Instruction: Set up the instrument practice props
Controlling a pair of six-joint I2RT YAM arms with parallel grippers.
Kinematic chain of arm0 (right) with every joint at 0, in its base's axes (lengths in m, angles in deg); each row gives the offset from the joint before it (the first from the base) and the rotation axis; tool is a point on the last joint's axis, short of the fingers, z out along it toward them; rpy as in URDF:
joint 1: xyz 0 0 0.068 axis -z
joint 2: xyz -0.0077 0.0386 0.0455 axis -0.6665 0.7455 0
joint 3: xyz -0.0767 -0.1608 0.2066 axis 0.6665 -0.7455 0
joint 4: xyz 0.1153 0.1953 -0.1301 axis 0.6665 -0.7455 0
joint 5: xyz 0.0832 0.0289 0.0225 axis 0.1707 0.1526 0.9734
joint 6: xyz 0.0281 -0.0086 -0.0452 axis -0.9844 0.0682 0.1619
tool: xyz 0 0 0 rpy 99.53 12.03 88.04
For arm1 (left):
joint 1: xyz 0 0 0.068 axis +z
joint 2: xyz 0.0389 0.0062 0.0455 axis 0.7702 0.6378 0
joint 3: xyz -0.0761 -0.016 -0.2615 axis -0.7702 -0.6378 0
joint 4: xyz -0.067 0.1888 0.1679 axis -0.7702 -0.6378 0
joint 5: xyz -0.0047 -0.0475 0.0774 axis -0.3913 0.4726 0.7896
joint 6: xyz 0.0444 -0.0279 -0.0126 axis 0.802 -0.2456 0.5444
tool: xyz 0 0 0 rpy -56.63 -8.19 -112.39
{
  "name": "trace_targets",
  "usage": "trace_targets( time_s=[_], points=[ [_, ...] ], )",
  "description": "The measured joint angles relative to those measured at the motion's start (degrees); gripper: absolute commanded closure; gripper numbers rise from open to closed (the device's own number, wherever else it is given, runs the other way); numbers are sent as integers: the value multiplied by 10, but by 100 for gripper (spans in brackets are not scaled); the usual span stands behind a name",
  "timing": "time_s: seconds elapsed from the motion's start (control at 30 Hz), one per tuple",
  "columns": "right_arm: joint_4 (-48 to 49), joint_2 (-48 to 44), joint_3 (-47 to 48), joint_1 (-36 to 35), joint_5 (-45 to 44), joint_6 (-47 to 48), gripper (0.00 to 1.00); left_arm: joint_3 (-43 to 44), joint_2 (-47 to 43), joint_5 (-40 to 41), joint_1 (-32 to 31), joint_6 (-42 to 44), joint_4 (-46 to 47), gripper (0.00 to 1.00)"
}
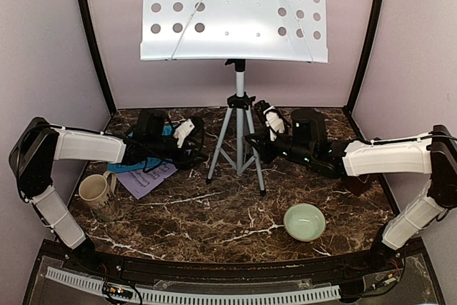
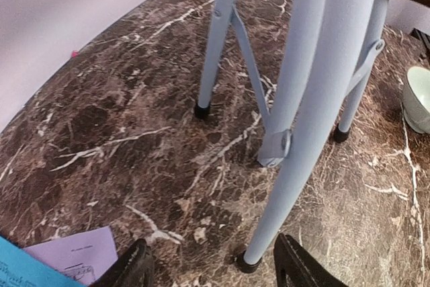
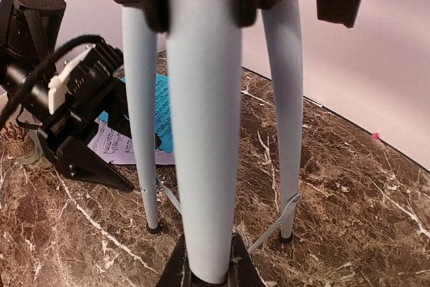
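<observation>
The silver-white music stand stands on its tripod at the back middle. My right gripper is shut on the tripod's right leg, whose sides touch both fingers. My left gripper is open, and its empty fingers are in the air just short of the left leg. The lilac sheet lies flat on the table left of the stand. The blue sheet lies partly under my left arm. Both sheets show in the right wrist view, the blue above the lilac. The metronome is out of view.
A beige mug stands at the front left beside the lilac sheet. A pale green bowl sits at the front right and shows in the left wrist view. Pink walls close the back and sides of the marble table.
</observation>
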Motion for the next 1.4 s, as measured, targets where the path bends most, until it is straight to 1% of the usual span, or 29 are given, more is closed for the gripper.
trace_targets(
  time_s=[0.13, 0.27, 0.37, 0.47, 0.53, 0.57, 0.63, 0.67, 0.73, 0.8, 0.9, 1.07, 1.2, 1.3, 1.4],
  points=[
    [0, -1, -1, 0, 1, 0, 95, 16, 40, -9, -32, 16, -4, 38],
    [0, -1, -1, 0, 1, 2, 91, 24, 67, -16, -59, 19, -1, 46],
    [-1, -1, -1, 1, 1, 4, 87, 27, 79, -15, -66, 22, 11, 56],
    [0, -3, -1, 3, 1, 6, 81, 27, 81, -12, -68, 26, 20, 70],
    [1, -5, -3, 6, 1, 5, 73, 27, 82, -9, -71, 25, 27, 80],
    [-1, -7, -8, 7, 0, 5, 67, 27, 82, -5, -71, 18, 30, 83],
    [-4, -12, -22, 9, 1, 1, 51, 27, 82, 0, -72, 8, 40, 89],
    [-5, -15, -33, 10, 2, 0, 44, 27, 82, 0, -72, 3, 42, 91],
    [-7, -26, -58, 11, 5, -2, 37, 25, 82, 0, -72, -7, 45, 94],
    [-9, -38, -80, 12, 8, -8, 33, 24, 82, 2, -74, -14, 49, 95],
    [-6, -60, -111, 14, 15, -11, 31, 19, 82, 6, -76, -21, 57, 96],
    [17, -63, -141, 16, 23, -13, 32, 18, 82, 10, -78, -27, 62, 97],
    [48, -30, -151, 16, 26, -5, 35, 18, 82, 10, -79, -28, 63, 98],
    [60, 11, -141, 16, 32, -1, 40, 18, 82, 12, -79, -28, 62, 100],
    [70, 49, -123, 17, 37, 6, 51, 18, 82, 14, -80, -31, 62, 100]
  ],
)
